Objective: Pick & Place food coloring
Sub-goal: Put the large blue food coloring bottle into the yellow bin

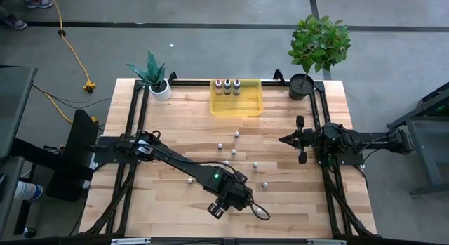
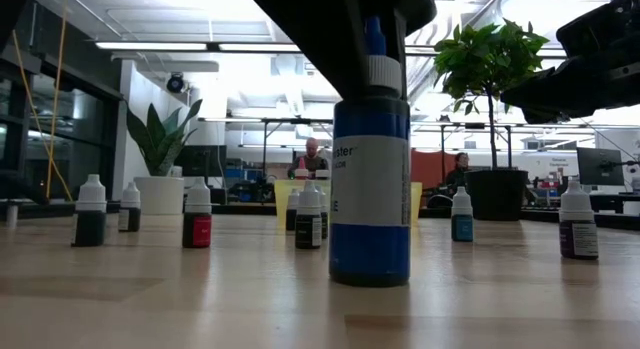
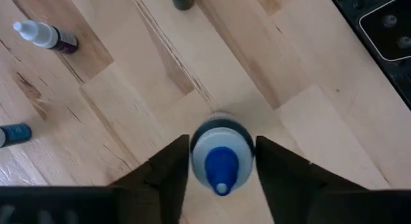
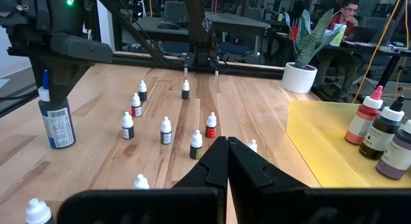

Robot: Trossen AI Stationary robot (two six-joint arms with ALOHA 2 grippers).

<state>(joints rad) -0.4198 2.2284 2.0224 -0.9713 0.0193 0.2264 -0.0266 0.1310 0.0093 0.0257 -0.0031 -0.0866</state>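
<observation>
My left gripper (image 3: 223, 146) is over the table's near middle (image 1: 223, 205), pointing down at a larger food coloring bottle (image 3: 221, 156) with a blue tip, white collar and blue label, which stands upright on the wood (image 2: 370, 179). Three larger bottles (image 1: 227, 86) stand in the yellow tray (image 1: 238, 106) at the far edge. Several small white-capped bottles (image 1: 236, 135) stand scattered mid-table. My right gripper (image 4: 226, 147) is shut and holds nothing; it waits above the table's right side (image 1: 283, 139). My left gripper has the blue bottle's white collar (image 3: 200, 147) between its two fingers, one on each side, coming from above and pointing down. The bottle is upright with its base on the table (image 2: 370, 279). The blue tip (image 3: 221, 166) sticks up between the fingers.
A small potted plant (image 1: 158, 78) stands at the far left corner and a larger one in a dark pot (image 1: 302, 85) at the far right. Black frame rails (image 1: 133, 133) run along both table sides. People sit in the room beyond (image 2: 312, 159).
</observation>
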